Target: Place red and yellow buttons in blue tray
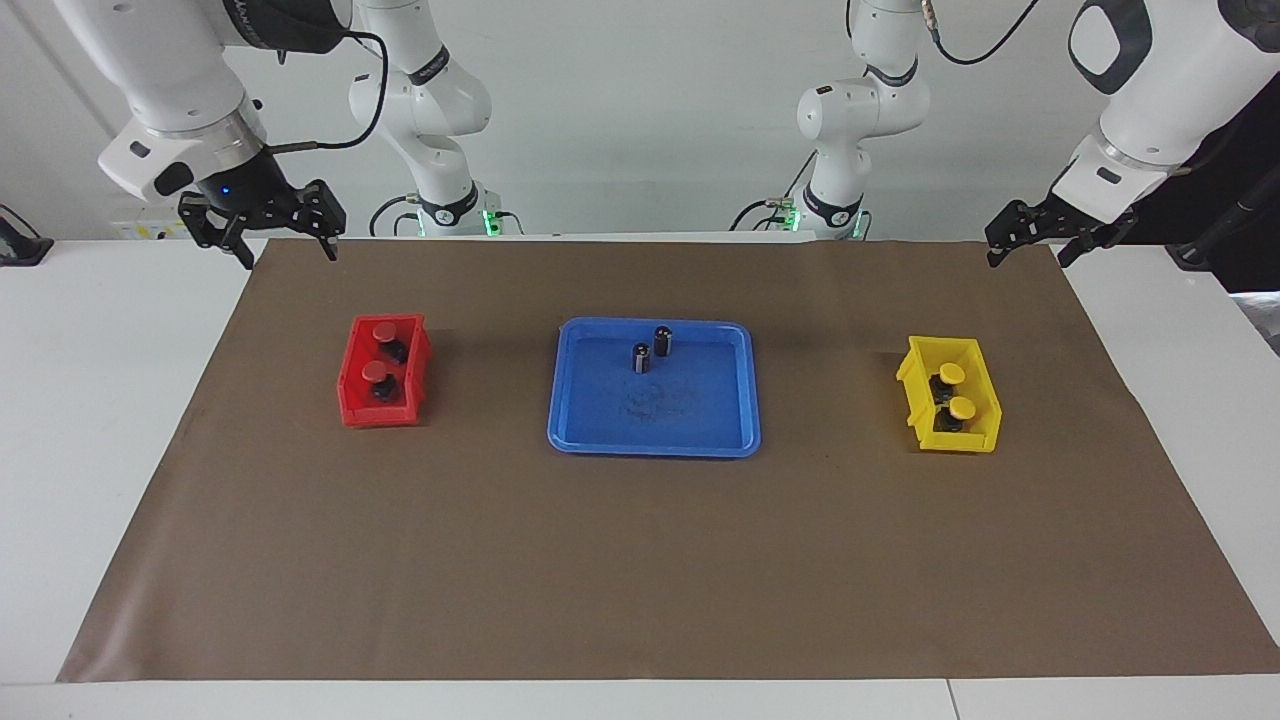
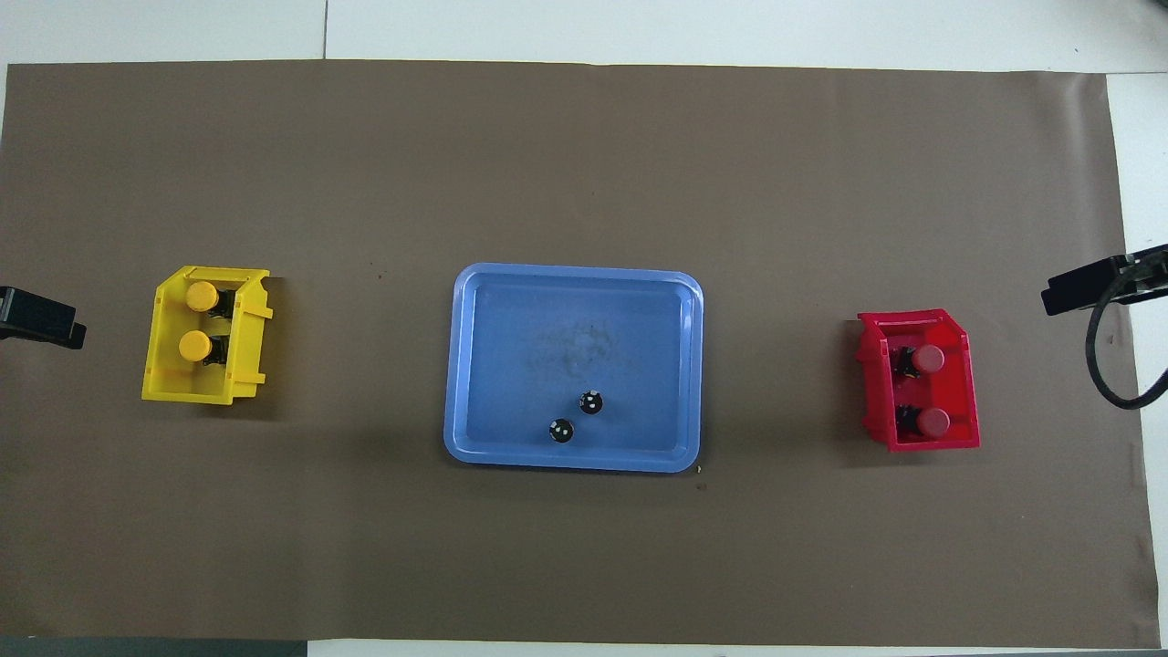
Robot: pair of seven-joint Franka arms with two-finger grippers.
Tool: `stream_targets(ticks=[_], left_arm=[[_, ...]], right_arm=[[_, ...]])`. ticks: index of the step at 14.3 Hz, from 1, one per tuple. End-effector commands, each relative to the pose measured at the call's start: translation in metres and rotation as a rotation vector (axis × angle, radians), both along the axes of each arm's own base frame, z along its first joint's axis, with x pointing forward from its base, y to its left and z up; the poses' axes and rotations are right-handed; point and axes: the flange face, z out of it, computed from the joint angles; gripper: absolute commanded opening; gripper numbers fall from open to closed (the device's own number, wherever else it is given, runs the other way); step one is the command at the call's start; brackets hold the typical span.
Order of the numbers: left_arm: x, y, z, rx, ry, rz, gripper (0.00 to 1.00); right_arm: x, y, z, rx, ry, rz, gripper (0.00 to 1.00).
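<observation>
Two red buttons (image 1: 384,330) (image 1: 375,371) sit in a small red bin (image 1: 350,395) toward the right arm's end. Two yellow buttons (image 1: 952,373) (image 1: 961,407) sit in a small yellow bin (image 1: 985,400) toward the left arm's end. The blue tray (image 1: 655,445) lies mid-table between the bins. In the overhead view the same things show: red buttons (image 2: 929,358), yellow buttons (image 2: 202,296), tray (image 2: 566,310). My right gripper (image 1: 288,250) hangs open and empty over the mat's side edge by the red bin. My left gripper (image 1: 1027,255) hangs open and empty over the mat's side edge at its own end.
Two small dark cylinders (image 1: 641,357) (image 1: 663,341) stand in the tray, in the part nearest the robots. A brown mat (image 1: 640,560) covers most of the white table. In the overhead view only the grippers' tips show, left gripper (image 2: 41,319), right gripper (image 2: 1086,287).
</observation>
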Motion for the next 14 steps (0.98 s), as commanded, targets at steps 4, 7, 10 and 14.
stream_targets(ticks=[4, 7, 10, 14], left_arm=[[-0.004, 0.0, 0.003, 0.019, 0.001, -0.013, 1.0], [-0.003, 0.0, 0.005, 0.017, -0.008, -0.015, 1.0], [-0.005, 0.005, 0.003, 0.019, 0.004, -0.001, 1.0], [-0.005, 0.01, 0.003, 0.019, 0.005, 0.007, 1.0]], right_arm=[[0.004, 0.0, -0.076, 0.042, -0.008, -0.022, 1.0], [0.008, -0.004, -0.139, 0.091, -0.027, -0.053, 0.98], [0.001, -0.003, -0.184, 0.087, -0.042, -0.049, 0.86], [-0.009, -0.006, -0.221, 0.085, -0.035, -0.059, 0.8]])
